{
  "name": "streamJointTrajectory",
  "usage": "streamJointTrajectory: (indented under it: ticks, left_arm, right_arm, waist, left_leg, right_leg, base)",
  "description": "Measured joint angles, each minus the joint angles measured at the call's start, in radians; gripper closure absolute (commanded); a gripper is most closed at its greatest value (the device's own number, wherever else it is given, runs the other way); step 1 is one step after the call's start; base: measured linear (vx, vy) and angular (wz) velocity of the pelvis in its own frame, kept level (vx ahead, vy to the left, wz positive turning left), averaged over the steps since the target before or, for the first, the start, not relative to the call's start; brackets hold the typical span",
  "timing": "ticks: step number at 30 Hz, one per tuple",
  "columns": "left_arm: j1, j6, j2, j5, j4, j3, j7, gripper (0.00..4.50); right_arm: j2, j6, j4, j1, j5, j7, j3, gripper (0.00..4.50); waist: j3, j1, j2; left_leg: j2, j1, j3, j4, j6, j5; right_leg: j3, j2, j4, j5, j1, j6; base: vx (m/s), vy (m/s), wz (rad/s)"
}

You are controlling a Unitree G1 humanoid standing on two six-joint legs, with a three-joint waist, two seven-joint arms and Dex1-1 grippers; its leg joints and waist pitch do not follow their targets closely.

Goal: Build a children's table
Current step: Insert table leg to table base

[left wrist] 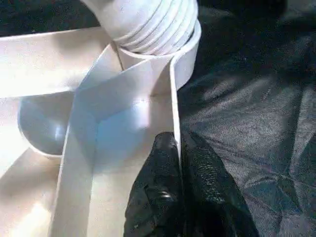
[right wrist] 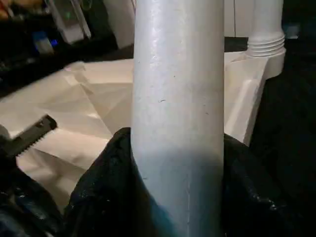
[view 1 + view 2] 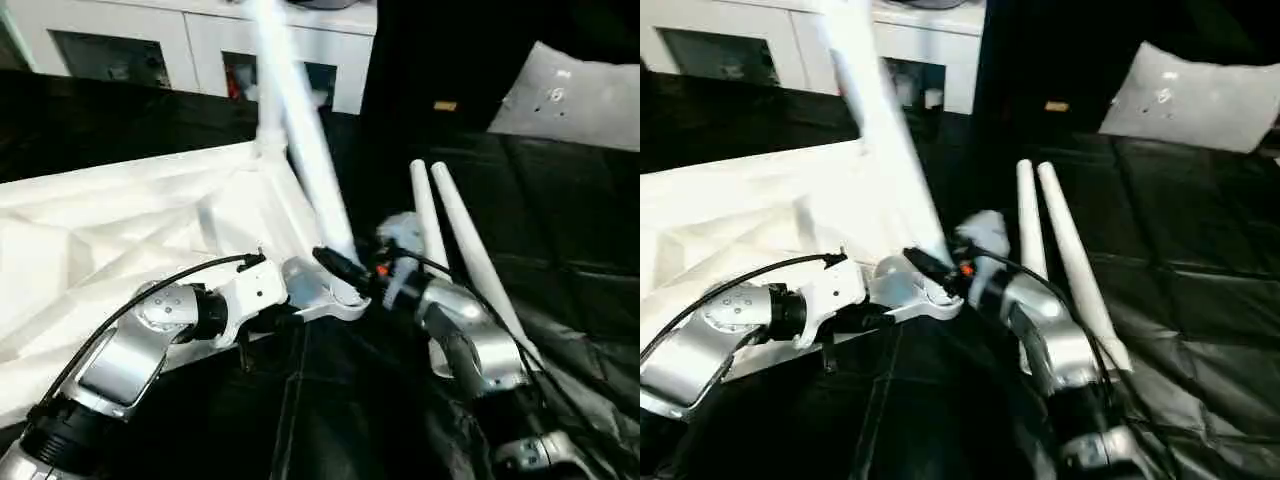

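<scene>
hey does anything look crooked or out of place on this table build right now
One thing: the leg held in the right gripper leans well off vertical over the near corner socket, while another leg already stands in its socket. The left gripper pinches the tabletop's rim. Two spare legs lie on the black sheet.

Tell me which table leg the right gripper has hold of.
The blurred leg rising over the table top's near corner, clamped by the right gripper. The two spare legs lie loose on the black cloth; another leg already stands in a far socket.
</scene>
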Motion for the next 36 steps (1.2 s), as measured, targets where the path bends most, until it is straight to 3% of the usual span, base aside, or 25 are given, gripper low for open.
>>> streamJointTrajectory:
  ticks: [3, 10, 15, 17, 20, 27, 36]
  left_arm:
    - [-0.002, -0.021, -0.014, -0.064, 0.016, 0.037, -0.037, 3.93]
    - [-0.07, 0.023, -0.102, -0.26, 0.01, 0.17, -0.057, 3.52]
    - [-0.184, 0.122, -0.193, -0.405, 0.023, 0.277, 0.006, 2.95]
    - [-0.227, 0.177, -0.278, -0.51, 0.047, 0.347, 0.072, 2.84]
    - [-0.269, 0.228, -0.321, -0.598, 0.047, 0.381, 0.122, 2.68]
    - [-0.273, 0.303, -0.369, -0.653, 0.039, 0.404, 0.163, 2.1]
    - [-0.276, 0.283, -0.376, -0.574, 0.07, 0.342, 0.245, 1.54]
  right_arm:
    - [0.002, 0.036, -0.045, 0.028, 0.053, 0.0, -0.039, 2.62]
    - [-0.025, 0.079, -0.148, 0.03, 0.124, 0.001, -0.096, 2.62]
    - [-0.037, 0.124, -0.183, 0.031, 0.159, 0.042, -0.095, 2.62]
    - [-0.042, 0.149, -0.216, 0.047, 0.178, 0.069, -0.088, 2.62]
    - [-0.039, 0.177, -0.253, 0.062, 0.215, 0.087, -0.071, 2.62]
    - [-0.038, 0.196, -0.268, 0.064, 0.235, 0.098, -0.073, 2.62]
    - [-0.04, 0.205, -0.27, 0.065, 0.228, 0.095, -0.051, 2.62]
  waist:
    - [0.0, 0.008, 0.001]
    - [0.001, 0.009, 0.013]
    - [-0.002, 0.01, 0.021]
    - [-0.002, 0.016, 0.022]
    - [-0.002, 0.023, 0.022]
    - [-0.002, 0.04, 0.023]
    - [-0.008, 0.047, 0.033]
  left_leg:
    - [0.002, -0.017, -0.002, 0.017, 0.002, -0.001]
    - [0.005, -0.012, -0.002, 0.035, -0.004, -0.006]
    - [0.008, -0.012, -0.002, 0.042, -0.006, -0.003]
    - [0.009, -0.014, -0.002, 0.044, -0.005, -0.002]
    - [0.01, -0.016, -0.002, 0.045, -0.005, -0.003]
    - [0.013, -0.021, -0.005, 0.05, 0.001, 0.001]
    - [0.016, -0.026, -0.006, 0.056, 0.003, 0.003]
  right_leg:
    - [-0.001, 0.0, 0.015, 0.0, -0.015, 0.0]
    - [-0.001, -0.001, 0.025, 0.004, -0.008, -0.002]
    - [-0.003, 0.0, 0.027, 0.009, -0.005, -0.001]
    - [-0.004, 0.0, 0.028, 0.009, -0.005, -0.001]
    - [-0.006, 0.0, 0.028, 0.009, -0.006, -0.001]
    - [-0.012, 0.0, 0.028, 0.009, -0.007, -0.001]
    - [-0.016, -0.001, 0.029, 0.012, -0.007, 0.003]
  base:
    - [0.0, 0.0, 0.0]
    - [-0.035, 0.002, -0.01]
    - [-0.022, -0.002, 0.01]
    - [0.0, 0.0, 0.0]
    - [0.0, 0.0, 0.0]
    - [0.0, 0.0, 0.0]
    - [0.0, 0.0, 0.0]
